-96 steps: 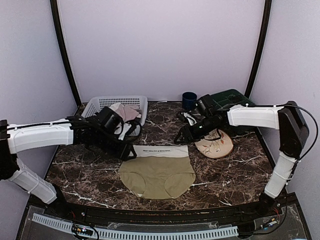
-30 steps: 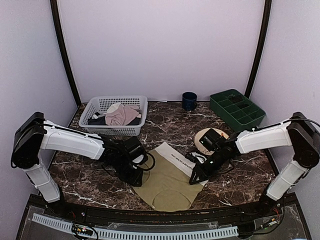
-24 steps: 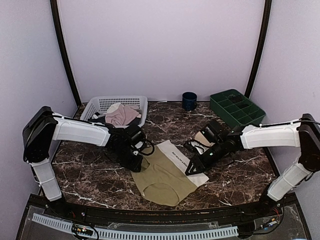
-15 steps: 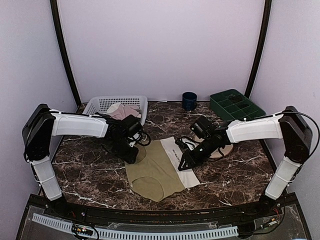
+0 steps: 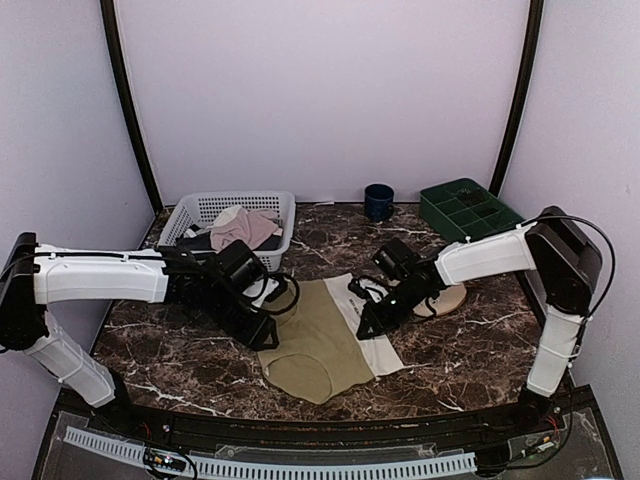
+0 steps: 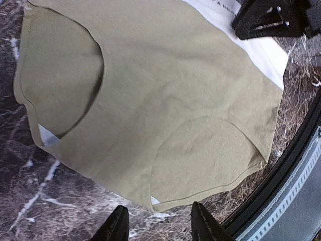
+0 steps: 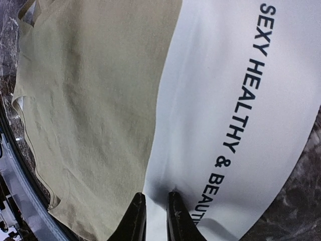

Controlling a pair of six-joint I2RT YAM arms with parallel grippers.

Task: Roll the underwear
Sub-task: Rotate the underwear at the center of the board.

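Olive underwear (image 5: 318,342) flat on table, cream waistband w/ dark lettering, unrolled.

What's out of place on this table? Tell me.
The underwear lies skewed: its cream waistband runs diagonally, on the right, instead of square to the table edge, and small pale lining corners peek at the leg openings. Nothing spilled or torn.

Left arm (image 5: 100,278): extended low from its base toward the bench centre, forearm near level, wrist pitched down. Left hand (image 5: 258,332): pointed down at the bench, fingers (image 6: 118,226) spread apart with nothing between them.

Right arm (image 5: 480,258): elbow raised at the right side, forearm reaching inward and down, wrist angled toward the left arm. Right hand (image 5: 366,328): fingers (image 7: 134,213) drawn close, only a narrow slit between them, tips just over the underwear (image 5: 315,340) at its waistband.
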